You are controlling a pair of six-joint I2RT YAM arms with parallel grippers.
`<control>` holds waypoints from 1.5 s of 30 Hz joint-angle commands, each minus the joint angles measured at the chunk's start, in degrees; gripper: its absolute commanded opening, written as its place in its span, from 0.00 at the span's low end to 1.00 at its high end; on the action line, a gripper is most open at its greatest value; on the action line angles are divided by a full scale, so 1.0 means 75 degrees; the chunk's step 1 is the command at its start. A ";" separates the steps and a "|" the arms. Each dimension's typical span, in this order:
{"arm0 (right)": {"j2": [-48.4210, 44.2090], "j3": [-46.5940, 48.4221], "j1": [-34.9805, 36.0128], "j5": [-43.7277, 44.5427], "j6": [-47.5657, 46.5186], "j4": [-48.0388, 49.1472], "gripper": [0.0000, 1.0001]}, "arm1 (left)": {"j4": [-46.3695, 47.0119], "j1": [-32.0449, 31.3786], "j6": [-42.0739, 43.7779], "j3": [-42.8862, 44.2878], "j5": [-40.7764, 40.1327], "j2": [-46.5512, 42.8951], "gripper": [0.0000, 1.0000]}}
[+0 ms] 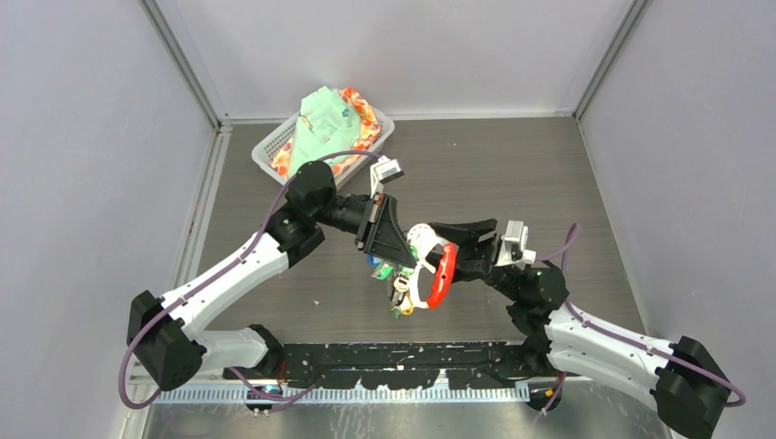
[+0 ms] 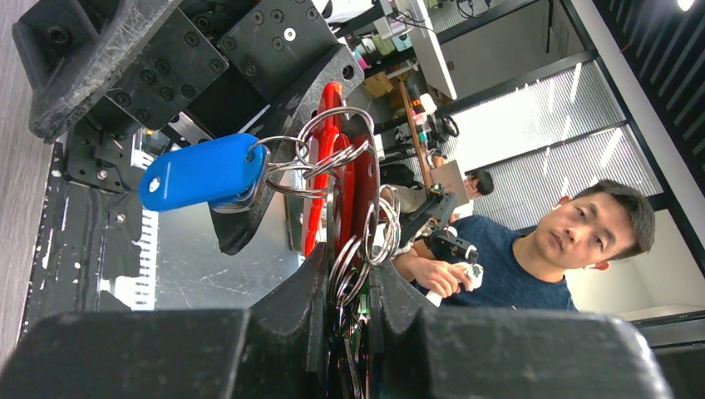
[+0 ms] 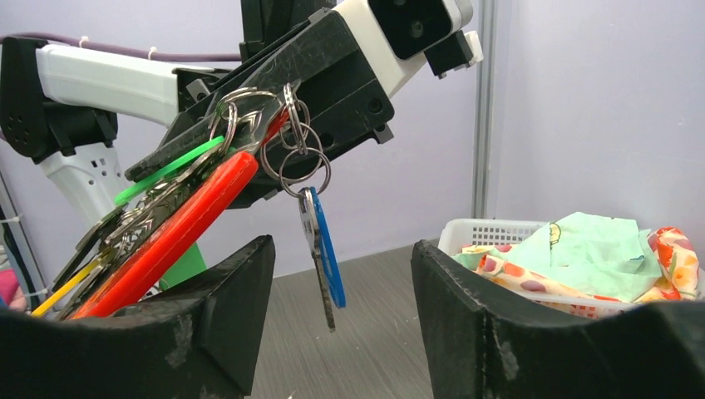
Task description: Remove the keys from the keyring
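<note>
Right wrist: your right gripper is spread wide, and the blue-tagged silvery key dangles ungripped in its gap. Left gripper is clamped on the thin metal keyring at 12 o'clock, lifted so the keys hang free for stripping.

Blue tag, green tag, red strip, shiny silver rings. White basket. Mint-green cloth, orange spotty edges.
</note>
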 commanded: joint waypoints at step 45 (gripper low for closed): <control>-0.1691 0.2219 0.0961 0.2185 -0.1860 -0.6143 0.01 | -0.4006 0.0039 0.4058 -0.0182 -0.0711 -0.0713 0.00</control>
